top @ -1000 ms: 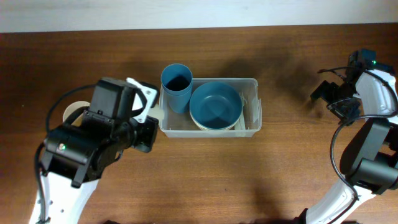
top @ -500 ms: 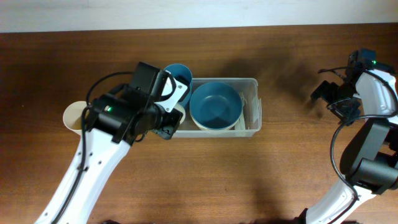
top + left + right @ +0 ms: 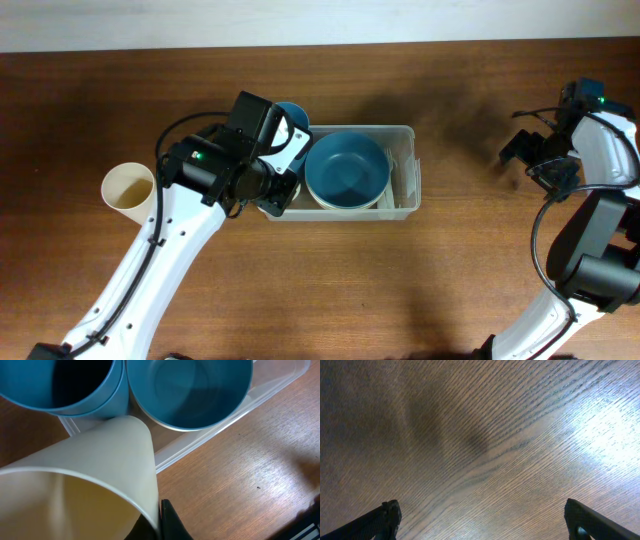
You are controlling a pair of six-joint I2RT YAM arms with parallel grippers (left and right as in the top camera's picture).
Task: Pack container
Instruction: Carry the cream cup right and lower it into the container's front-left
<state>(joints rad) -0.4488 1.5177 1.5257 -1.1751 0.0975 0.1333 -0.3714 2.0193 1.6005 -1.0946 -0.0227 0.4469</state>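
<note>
Container (image 3: 410,190) sits mid-table, long axis running left to right, with a blue cup (image 3: 293,113) and a blue bowl (image 3: 346,170) inside. Left gripper (image 3: 278,192), clamped on a cream cup (image 3: 100,470), hangs over the container's left end. Right gripper (image 3: 482,520), jaws wide apart, stands well off to the right.

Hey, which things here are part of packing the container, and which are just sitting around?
Part of the job: container, holding the blue bowl and blue cup; held cream cup, pinched in the shut left gripper by the container's left end.
Lying about: loose cream cup, upright on the table, probably packed later; right gripper, open over the wood.
</note>
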